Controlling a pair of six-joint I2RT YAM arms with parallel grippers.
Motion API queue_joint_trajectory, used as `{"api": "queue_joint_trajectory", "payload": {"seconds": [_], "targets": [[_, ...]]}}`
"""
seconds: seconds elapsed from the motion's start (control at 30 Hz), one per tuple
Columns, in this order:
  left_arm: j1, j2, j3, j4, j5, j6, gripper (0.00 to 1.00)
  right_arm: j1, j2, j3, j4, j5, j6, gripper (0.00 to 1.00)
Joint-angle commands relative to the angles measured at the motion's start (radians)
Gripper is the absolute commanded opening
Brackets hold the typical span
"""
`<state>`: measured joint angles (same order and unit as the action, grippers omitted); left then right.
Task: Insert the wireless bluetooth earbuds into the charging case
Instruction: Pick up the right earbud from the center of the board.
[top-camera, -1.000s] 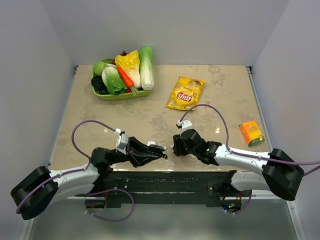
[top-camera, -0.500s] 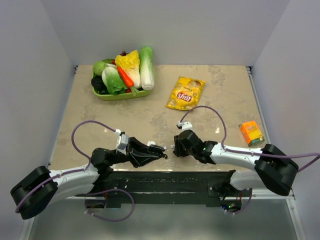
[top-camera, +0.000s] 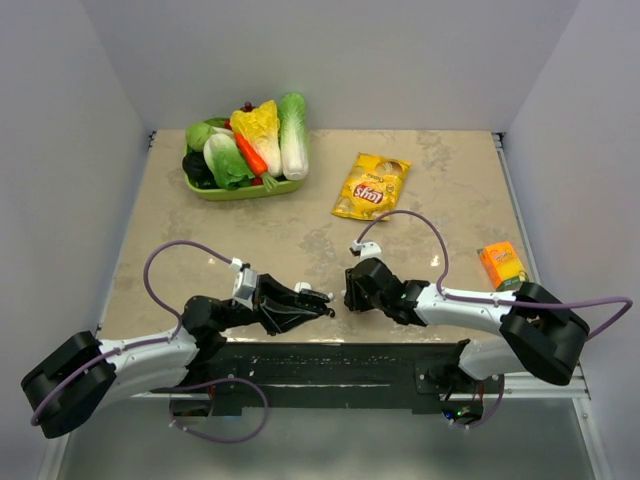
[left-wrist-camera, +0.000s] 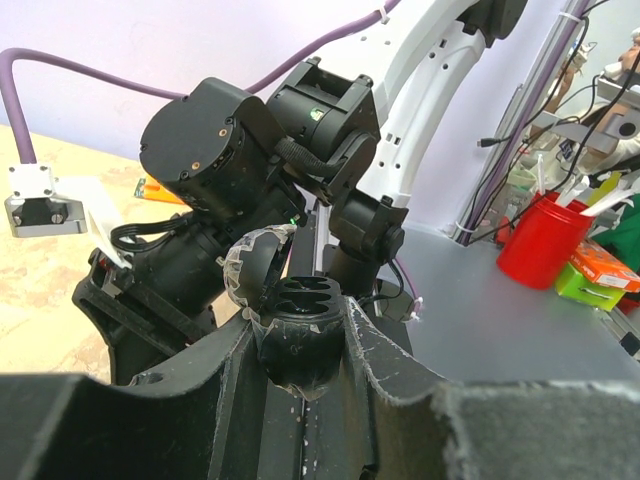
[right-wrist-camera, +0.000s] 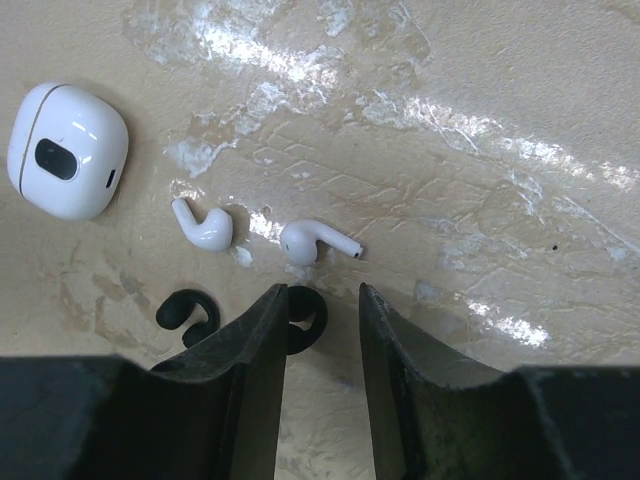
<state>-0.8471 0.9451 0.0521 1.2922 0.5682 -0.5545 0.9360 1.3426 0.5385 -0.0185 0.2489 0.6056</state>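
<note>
My left gripper (top-camera: 316, 304) is shut on a black charging case (left-wrist-camera: 300, 335), held upright with its lid (left-wrist-camera: 255, 268) tipped open and its empty slots showing. In the right wrist view two white stemmed earbuds (right-wrist-camera: 205, 228) (right-wrist-camera: 310, 242) lie on the table, with a closed white case (right-wrist-camera: 68, 148) to their upper left. Two black rounded earbuds lie nearer: one (right-wrist-camera: 188, 315) left of the fingers, the other (right-wrist-camera: 308, 312) half between the jaws, against the left finger (right-wrist-camera: 255, 380). My right gripper (right-wrist-camera: 322, 300) (top-camera: 350, 296) is open, tips down at the table.
A green tray of vegetables (top-camera: 245, 150) stands at the back left. A yellow chip bag (top-camera: 371, 186) lies mid-back, and an orange box (top-camera: 502, 266) sits at the right. The two grippers face each other closely near the front edge.
The right arm's forearm has drawn in leftward and its gripper has edged slightly left and forward. The left arm with the case has not moved.
</note>
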Motion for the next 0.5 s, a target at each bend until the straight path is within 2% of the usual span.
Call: {"api": "queue_joint_trajectory", "payload": {"seconds": [0.0,0.17,0.3,0.47], "targets": [[-0.006,0.007,-0.051,0.604,-0.008,0.031,0.00,0.004,0.001,0.008,-0.024,0.003,0.014,0.34],[-0.009,0.011,-0.051,0.604,-0.007,0.025,0.00,0.004,-0.002,-0.006,-0.020,-0.026,0.026,0.32],[-0.010,0.012,-0.051,0.604,-0.007,0.019,0.00,0.006,0.000,-0.018,-0.011,-0.048,0.046,0.37],[-0.015,0.014,-0.052,0.605,-0.007,0.016,0.00,0.006,0.003,-0.040,0.005,-0.054,0.069,0.39]]}}
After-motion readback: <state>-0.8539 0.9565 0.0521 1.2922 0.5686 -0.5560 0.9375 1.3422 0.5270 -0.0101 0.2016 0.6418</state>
